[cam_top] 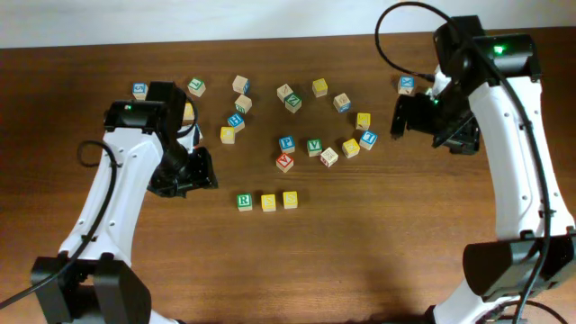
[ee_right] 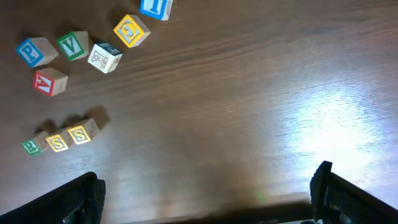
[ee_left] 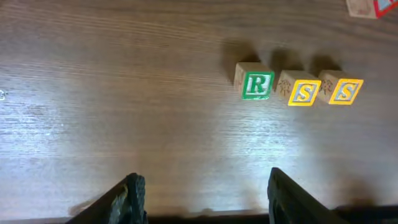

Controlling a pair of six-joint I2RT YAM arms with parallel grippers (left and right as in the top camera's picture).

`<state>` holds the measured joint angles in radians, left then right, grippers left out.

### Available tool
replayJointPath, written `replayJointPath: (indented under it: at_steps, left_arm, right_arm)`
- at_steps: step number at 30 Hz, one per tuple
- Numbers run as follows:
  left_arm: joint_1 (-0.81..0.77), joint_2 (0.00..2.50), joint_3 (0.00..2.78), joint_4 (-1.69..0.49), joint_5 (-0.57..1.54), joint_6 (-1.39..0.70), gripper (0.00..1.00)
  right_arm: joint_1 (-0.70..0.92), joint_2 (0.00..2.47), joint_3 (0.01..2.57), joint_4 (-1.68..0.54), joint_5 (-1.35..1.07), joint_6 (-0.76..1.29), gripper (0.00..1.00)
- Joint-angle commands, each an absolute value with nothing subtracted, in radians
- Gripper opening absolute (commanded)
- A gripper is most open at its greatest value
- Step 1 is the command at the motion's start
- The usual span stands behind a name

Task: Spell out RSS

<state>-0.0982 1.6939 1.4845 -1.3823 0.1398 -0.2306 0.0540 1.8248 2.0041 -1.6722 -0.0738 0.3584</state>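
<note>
The green R cube (cam_top: 244,202) and two yellow S cubes (cam_top: 268,202) (cam_top: 290,199) stand side by side in a row at the table's middle front. The left wrist view shows the R (ee_left: 257,84), then an S (ee_left: 302,92), then another S (ee_left: 344,91). The right wrist view shows the same row, the R (ee_right: 31,147) and the S cubes (ee_right: 57,143) (ee_right: 79,134), small at the left. My left gripper (cam_top: 209,171) is open and empty, left of the row. My right gripper (cam_top: 396,117) is open and empty, far right at the back.
Several other letter cubes lie scattered behind the row, among them a blue P (cam_top: 286,143), a green V (cam_top: 314,146) and a red one (cam_top: 284,162). A blue cube (cam_top: 407,85) sits near the right arm. The table's back edge (cam_top: 270,40) runs along the top.
</note>
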Motion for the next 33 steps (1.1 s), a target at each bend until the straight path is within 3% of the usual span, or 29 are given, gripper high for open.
replayJointPath:
  at_steps: [1,8,12,14,15,17,18,19,22,24,27,33]
  left_arm:
    - [-0.097,1.690,1.481,-1.392,0.142,-0.230,0.50]
    - [-0.097,1.472,1.481,-1.407,0.141,-0.229,0.47]
    - [-0.097,1.284,1.436,-1.449,0.133,-0.230,0.60]
    - [-0.097,1.282,1.389,-1.428,0.133,-0.230,0.59]
    - [-0.098,1.288,1.343,-1.394,0.133,-0.235,0.53]
    - [-0.097,1.303,1.262,-1.333,0.133,-0.271,0.41]
    - [-0.097,1.323,1.206,-1.277,0.133,-0.276,0.32]
    - [-0.098,1.342,1.166,-1.230,0.133,-0.283,0.26]
    - [-0.098,1.447,1.076,-1.063,0.134,-0.334,0.15]
    - [-0.099,1.581,1.072,-0.961,0.154,-0.355,0.00]
    - [-0.099,1.710,1.072,-0.885,0.203,-0.355,0.00]
    - [-0.160,1.847,1.072,-0.765,0.255,-0.355,0.00]
  right_arm:
    - [0.059,1.805,2.003,-1.684,-0.087,0.347,0.98]
    - [0.059,1.522,1.995,-1.699,-0.086,0.293,0.98]
    - [0.059,1.416,1.874,-1.687,-0.088,0.292,0.98]
    - [0.059,1.415,1.765,-1.629,-0.139,0.292,0.99]
    - [0.059,1.415,1.691,-1.575,-0.180,0.292,0.98]
    - [0.061,1.416,1.556,-1.471,-0.227,0.292,0.73]
    - [0.072,1.417,1.443,-1.372,-0.260,0.292,0.48]
    - [0.090,1.419,1.363,-1.288,-0.292,0.292,0.38]
    - [0.182,1.466,1.198,-1.047,-0.348,0.328,0.26]
    - [0.272,1.554,1.174,-0.936,-0.348,0.397,0.16]
    - [0.352,1.662,1.174,-0.838,-0.348,0.471,0.04]
    - [0.471,1.852,1.174,-0.679,-0.359,0.516,0.04]
